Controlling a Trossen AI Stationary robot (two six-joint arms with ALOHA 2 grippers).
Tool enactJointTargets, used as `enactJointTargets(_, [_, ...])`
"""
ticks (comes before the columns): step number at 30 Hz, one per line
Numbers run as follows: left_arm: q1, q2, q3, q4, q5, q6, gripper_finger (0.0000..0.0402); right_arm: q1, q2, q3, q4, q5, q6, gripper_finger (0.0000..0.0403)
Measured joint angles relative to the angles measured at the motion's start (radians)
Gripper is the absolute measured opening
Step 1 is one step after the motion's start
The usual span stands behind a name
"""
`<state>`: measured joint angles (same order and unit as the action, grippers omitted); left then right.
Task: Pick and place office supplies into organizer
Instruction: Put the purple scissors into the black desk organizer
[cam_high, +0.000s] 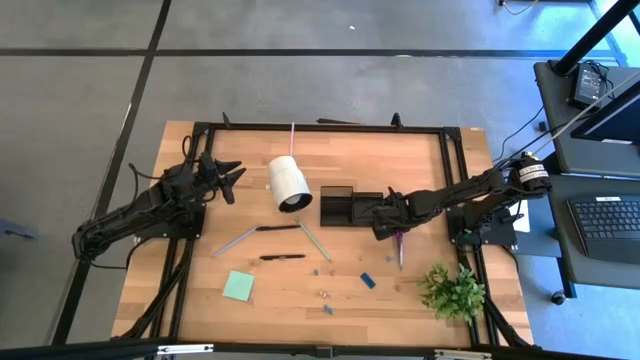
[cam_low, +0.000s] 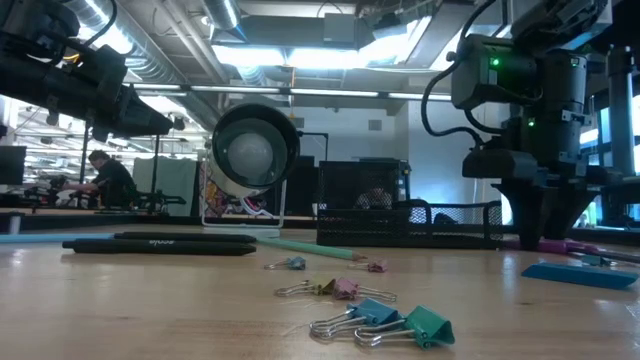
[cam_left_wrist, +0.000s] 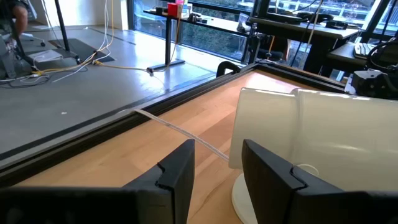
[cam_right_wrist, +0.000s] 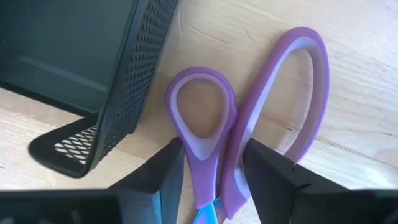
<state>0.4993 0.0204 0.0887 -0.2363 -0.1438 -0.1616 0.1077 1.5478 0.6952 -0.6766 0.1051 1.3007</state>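
1. While the right gripper (cam_right_wrist: 208, 177) sits low over the purple scissors (cam_right_wrist: 249, 118), its two dark fingers stand one on each side of the handle neck, at the bottom middle of the right wrist view. The fingers look close to the plastic, but I cannot tell if they are squeezing it yet, so I would not say it holds the scissors.
2. I think the step now is to grab the scissors. A good grab would pinch both handle arms together, just under the loops, so they do not swing open.
3. The black mesh organizer (cam_right_wrist: 134, 68) sits just beside the small loop, in the upper left of that view. The lift should go straight up first, so the scissors do not bump its wall.
4. In the high view, the right gripper (cam_high: 392, 222) is right of middle, next to the organizer (cam_high: 345, 207). It is a short trip.
5. Farther off, pens (cam_high: 282, 257), a green sticky pad (cam_high: 238, 286) and small clips (cam_low: 385, 320) lie on the table, not yet put away.
6. Farthest away, the left gripper (cam_high: 228, 176) waits at the upper left of the high view, near the white lamp head. Its fingers are part way open and hold nothing.
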Motion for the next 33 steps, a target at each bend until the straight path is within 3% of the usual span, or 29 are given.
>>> enactJointTargets(15, [0.000,0.000,0.000,0.000,0.000,0.000,0.0127,0.000,-0.003,0.007,-0.012,0.003,-0.001,0.0131])
enactJointTargets(33, [0.000,0.000,0.000,0.000,-0.001,0.000,0.0127,0.000,-0.118,0.003,-0.077,0.003,0.000,0.0130])
